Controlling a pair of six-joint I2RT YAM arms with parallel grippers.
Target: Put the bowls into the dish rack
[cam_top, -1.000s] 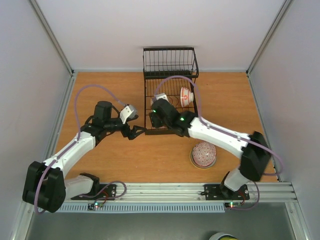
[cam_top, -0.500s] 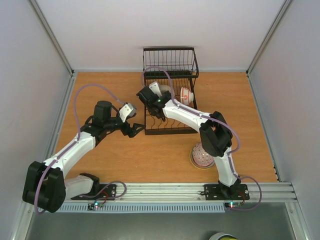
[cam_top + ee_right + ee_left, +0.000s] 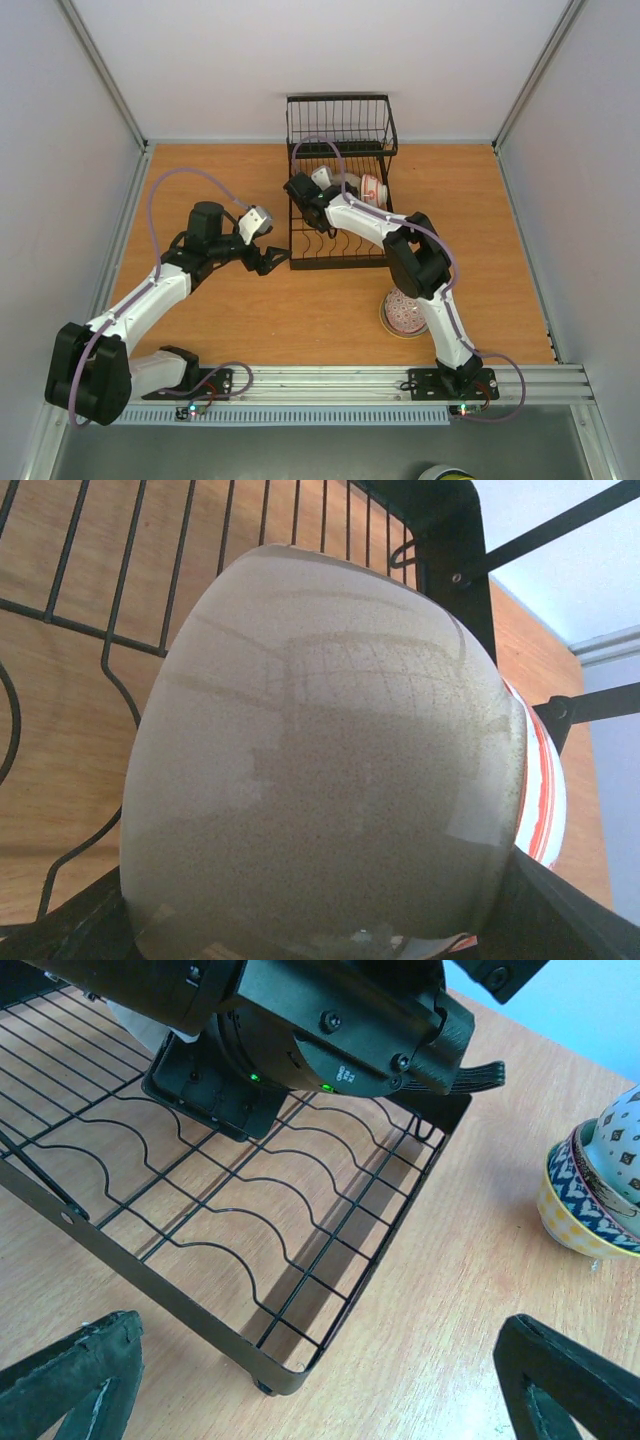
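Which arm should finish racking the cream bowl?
Right. Its gripper is inside the rack with the cream bowl between its fingers, beside the striped bowl. The left gripper is open and empty, outside the rack's near corner.

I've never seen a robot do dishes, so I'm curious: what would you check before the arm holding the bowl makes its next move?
1. Grip: ok. The right gripper is shut on the cream speckled bowl.
2. Bowl above the dish rack: ok. Rack wires show behind it.
3. Gap to the red-striped bowl already racked: cannot tell. They look very close.
4. Left gripper out of the way: ok. It is open, off the rack's near corner.
5. All bowls loaded: not ok. A stack of patterned bowls sits on the table.
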